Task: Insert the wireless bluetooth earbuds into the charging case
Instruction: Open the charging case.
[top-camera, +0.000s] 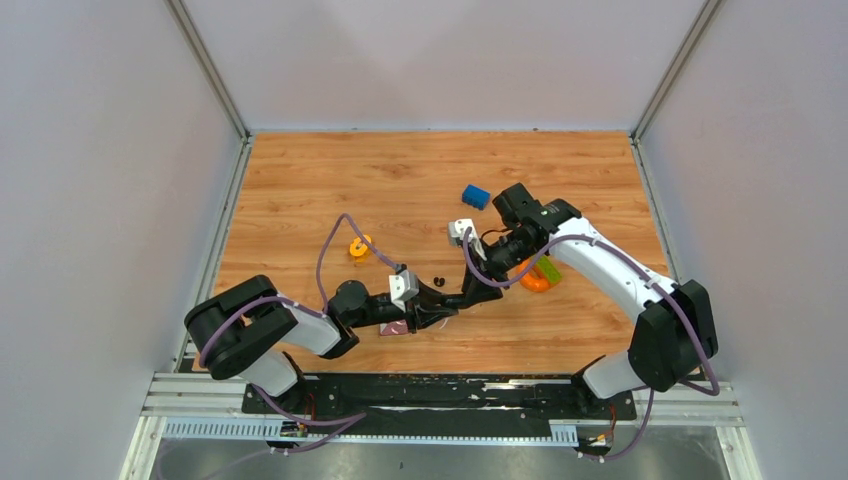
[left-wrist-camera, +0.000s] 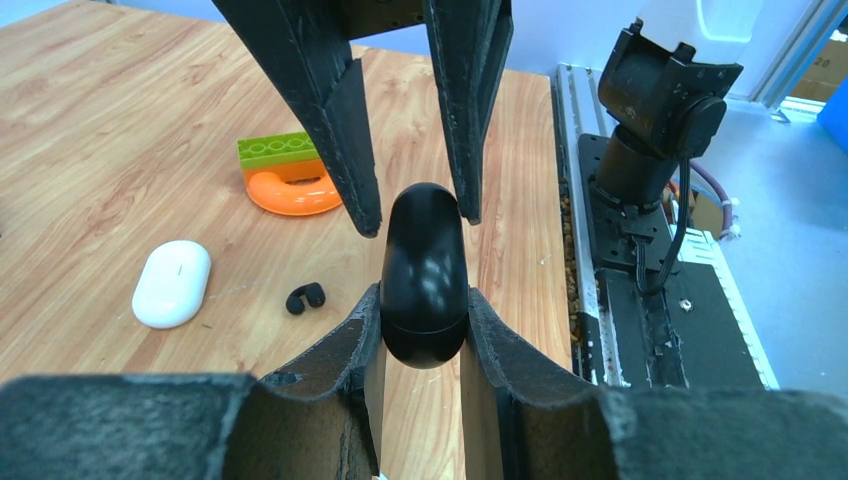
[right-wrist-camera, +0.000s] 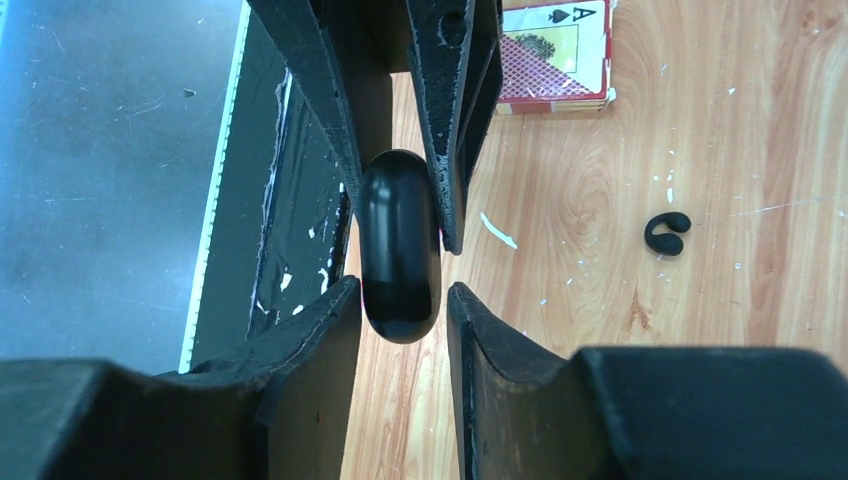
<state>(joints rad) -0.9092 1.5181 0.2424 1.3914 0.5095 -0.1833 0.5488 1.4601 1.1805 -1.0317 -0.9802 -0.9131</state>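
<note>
My left gripper (left-wrist-camera: 422, 300) is shut on a glossy black pill-shaped charging case with a seam and holds it above the table. My right gripper (right-wrist-camera: 400, 290) faces it, open, its jaws straddling the case's (right-wrist-camera: 398, 245) other end with a gap on one side. The two grippers meet at the table's near middle (top-camera: 468, 290). A white pill-shaped object lies on the wood to the left in the left wrist view. One black C-shaped earbud (left-wrist-camera: 305, 297) lies beside it and also shows in the right wrist view (right-wrist-camera: 667, 234). The other earbud is out of view.
An orange ring (left-wrist-camera: 293, 192) with a green block (left-wrist-camera: 278, 150) on it lies beyond the white object. A blue block (top-camera: 476, 196) sits further back. A playing-card box (right-wrist-camera: 555, 55) lies near the left arm. A small orange piece (top-camera: 358, 247) is at left.
</note>
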